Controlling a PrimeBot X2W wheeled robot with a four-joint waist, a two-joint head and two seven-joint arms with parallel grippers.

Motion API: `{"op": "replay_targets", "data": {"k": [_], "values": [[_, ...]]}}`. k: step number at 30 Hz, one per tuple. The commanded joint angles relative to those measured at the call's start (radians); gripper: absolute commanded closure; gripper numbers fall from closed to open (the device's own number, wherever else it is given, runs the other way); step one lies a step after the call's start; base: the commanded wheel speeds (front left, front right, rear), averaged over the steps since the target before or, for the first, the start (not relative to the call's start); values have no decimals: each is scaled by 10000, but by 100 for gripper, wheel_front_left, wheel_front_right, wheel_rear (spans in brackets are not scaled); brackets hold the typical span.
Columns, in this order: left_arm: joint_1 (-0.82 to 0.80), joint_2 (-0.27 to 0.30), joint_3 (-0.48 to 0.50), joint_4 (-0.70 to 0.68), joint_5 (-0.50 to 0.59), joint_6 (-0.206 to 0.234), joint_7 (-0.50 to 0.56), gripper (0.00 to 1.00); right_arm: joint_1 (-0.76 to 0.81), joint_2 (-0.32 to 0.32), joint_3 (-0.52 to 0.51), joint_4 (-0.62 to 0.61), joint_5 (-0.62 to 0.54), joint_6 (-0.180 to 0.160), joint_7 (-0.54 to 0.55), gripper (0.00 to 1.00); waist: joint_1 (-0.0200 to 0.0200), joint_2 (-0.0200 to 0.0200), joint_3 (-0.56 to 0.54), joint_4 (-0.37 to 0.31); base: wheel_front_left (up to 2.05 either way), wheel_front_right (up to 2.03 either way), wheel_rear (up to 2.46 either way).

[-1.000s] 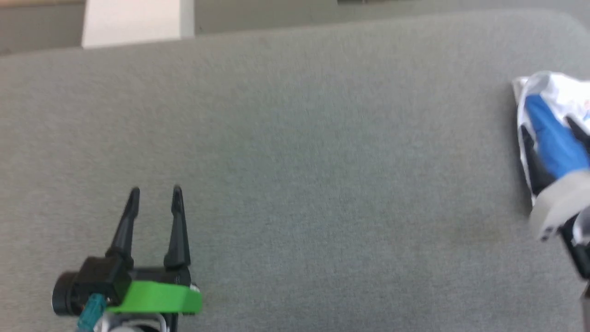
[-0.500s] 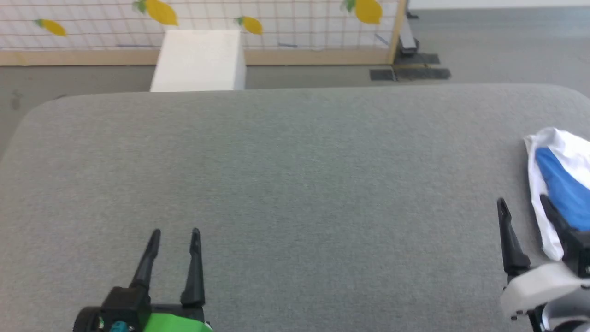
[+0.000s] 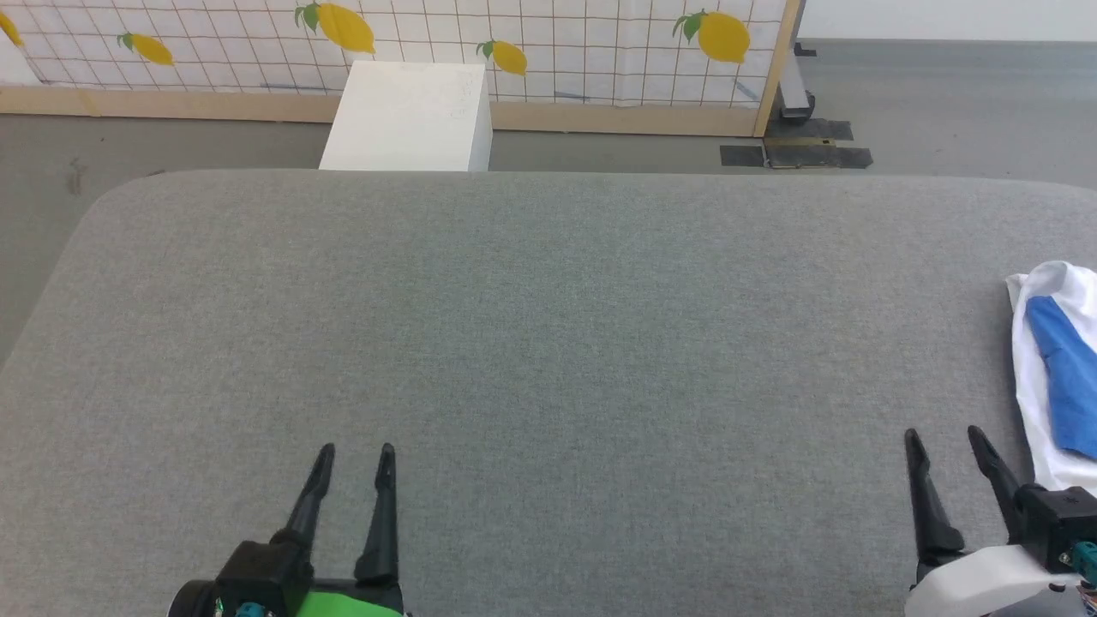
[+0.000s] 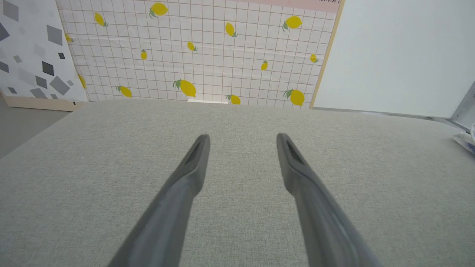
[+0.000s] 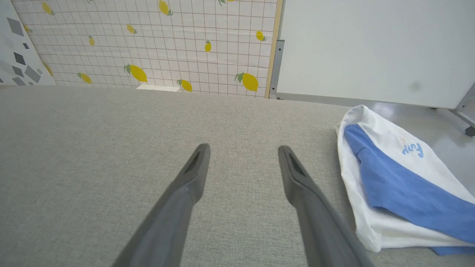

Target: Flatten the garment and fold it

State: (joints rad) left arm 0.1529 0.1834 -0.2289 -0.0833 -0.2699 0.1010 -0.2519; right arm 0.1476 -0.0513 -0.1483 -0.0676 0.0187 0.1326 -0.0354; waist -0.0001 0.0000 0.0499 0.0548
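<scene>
The only writing I can find is a small blue script word (image 5: 412,149) printed on the white body of the shirt (image 5: 389,178). It looks like "fun", but I can't read it for certain. A blue sleeve lies diagonally across the white cloth, and the whole thing is bunched into a loose packet.

From the head camera the shirt (image 3: 1050,360) sits at 3 o'clock on the right edge of the grey fabric-covered surface (image 3: 548,326), and the frame cuts it off.

My right gripper (image 3: 943,434) is at 5 o'clock, its jaws spread apart and holding nothing. In its wrist camera the right gripper (image 5: 243,148) points across grey weave. The shirt lies at 3 to 4 o'clock of it, near the right-hand finger, with a strip of surface showing between them.

My left gripper (image 3: 356,452) is at 7 o'clock, well apart from the shirt, its jaws also spread and empty. Its wrist camera shows the left gripper (image 4: 242,138) over plain grey weave.

Past the far edge of the surface, at 11 to 12 o'clock, a white box (image 3: 411,116) stands on the floor. Behind it is a grid-patterned panel printed with yellow lemons (image 3: 548,34). Dark mats (image 3: 797,154) lie at the panel's foot at 1 o'clock. The left wrist camera also catches a white panel with grey diamonds (image 4: 29,48) at 10 o'clock.
</scene>
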Motion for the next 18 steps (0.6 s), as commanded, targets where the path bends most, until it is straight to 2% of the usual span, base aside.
{"op": "replay_targets", "data": {"k": [1, 18], "values": [[-2, -2, -1, 5, 2, -1, 5, 100, -2, -2, 0, -1, 0, 0, 0, 100, 1, 0, -1, -1, 0, 0, 0], [-184, -160, 258, 104, 314, -121, 313, 100, -177, -1, 172, 81, -22, -2, 44, 100, 1, 0, -60, -66, 0, 0, 0]]}}
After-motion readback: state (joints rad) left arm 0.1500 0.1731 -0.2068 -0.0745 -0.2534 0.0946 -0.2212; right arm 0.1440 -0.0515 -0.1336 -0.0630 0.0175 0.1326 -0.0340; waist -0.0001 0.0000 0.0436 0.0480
